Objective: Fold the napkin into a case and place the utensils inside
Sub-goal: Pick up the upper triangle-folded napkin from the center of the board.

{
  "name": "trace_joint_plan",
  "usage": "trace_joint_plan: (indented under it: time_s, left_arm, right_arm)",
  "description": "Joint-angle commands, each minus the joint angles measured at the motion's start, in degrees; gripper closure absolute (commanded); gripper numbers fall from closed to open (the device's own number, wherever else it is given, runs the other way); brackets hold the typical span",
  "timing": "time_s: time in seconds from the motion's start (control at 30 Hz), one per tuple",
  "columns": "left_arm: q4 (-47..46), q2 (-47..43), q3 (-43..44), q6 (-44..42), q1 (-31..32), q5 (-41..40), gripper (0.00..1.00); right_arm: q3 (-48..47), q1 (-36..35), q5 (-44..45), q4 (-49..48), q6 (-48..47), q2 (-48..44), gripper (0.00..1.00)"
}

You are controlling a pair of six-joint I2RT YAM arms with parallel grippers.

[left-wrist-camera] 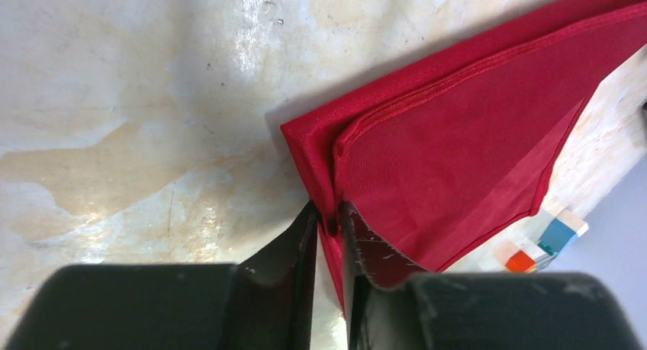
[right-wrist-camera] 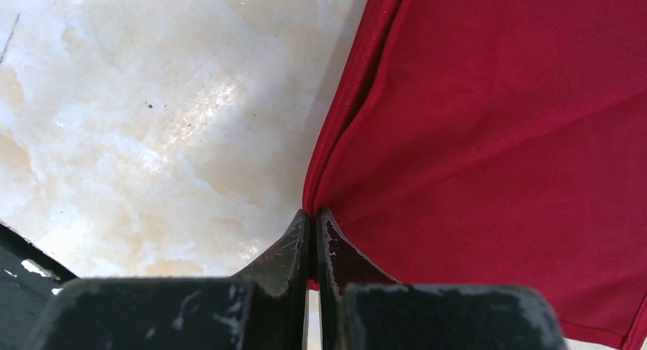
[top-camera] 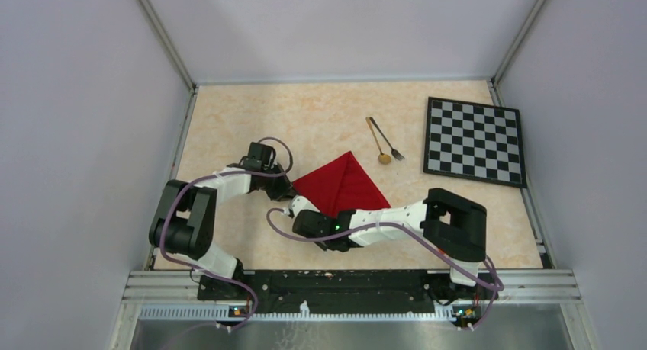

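1. The napkin [top-camera: 341, 184] lies folded in a rough triangle mid-desk [top-camera: 229, 121]. Your left fingers [left-wrist-camera: 309, 224] are slightly open around the hem at its left corner, with only a thin strip between the tips. Pull hard and the hem likely slips out and the fold flops open.
2. Your right fingers [right-wrist-camera: 301, 232] are pressed together on the napkin's near edge, with cloth caught just at the tips. You may have only one layer. If so, the layers separate on the lift and the case comes out crooked.
3. Both grippers sit close together on one cloth. Uneven pulls will probably drag the whole napkin across the desk instead of creasing it.
4. The spoon [top-camera: 378, 144] and fork [top-camera: 387, 142] lie together toward the far right edge, just beside the checkered board [top-camera: 474, 140] and apart from the napkin. Swing cloth that way and you could scatter them. Their thin handles lie flat, so expect a hard pick.
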State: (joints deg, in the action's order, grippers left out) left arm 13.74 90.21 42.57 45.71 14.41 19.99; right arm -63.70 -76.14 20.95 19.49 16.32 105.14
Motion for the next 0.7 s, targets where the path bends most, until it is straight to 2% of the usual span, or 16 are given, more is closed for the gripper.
trace_joint_plan:
  time_s: [0.0,0.13,0.27,0.5,0.67]
  left_arm:
    - [2.8,-3.9,1.0,-5.4,0.0,-3.7,0.72]
    - [5.2,-8.7,-0.3,-5.4,-0.3,-3.5,0.45]
    - [2.2,-13.9,-5.0,-2.3,-1.3,1.4,0.24]
    - [-8.8,-17.5,-12.7,6.8,-1.7,10.7,0.13]
    - [-15.9,-15.9,-15.4,11.7,-1.7,11.8,0.14]
  right_arm:
    - [1.8,-0.3,2.8,0.6,0.3,-2.0,1.00]
    - [1.8,-0.2,1.1,-1.4,0.8,-4.8,1.00]
    - [2.6,0.4,-1.3,-3.3,1.8,-7.6,1.00]
    - [3.3,1.8,-3.2,-3.9,2.3,-11.2,1.00]
    - [3.5,2.2,-4.0,-4.1,2.4,-11.4,1.00]
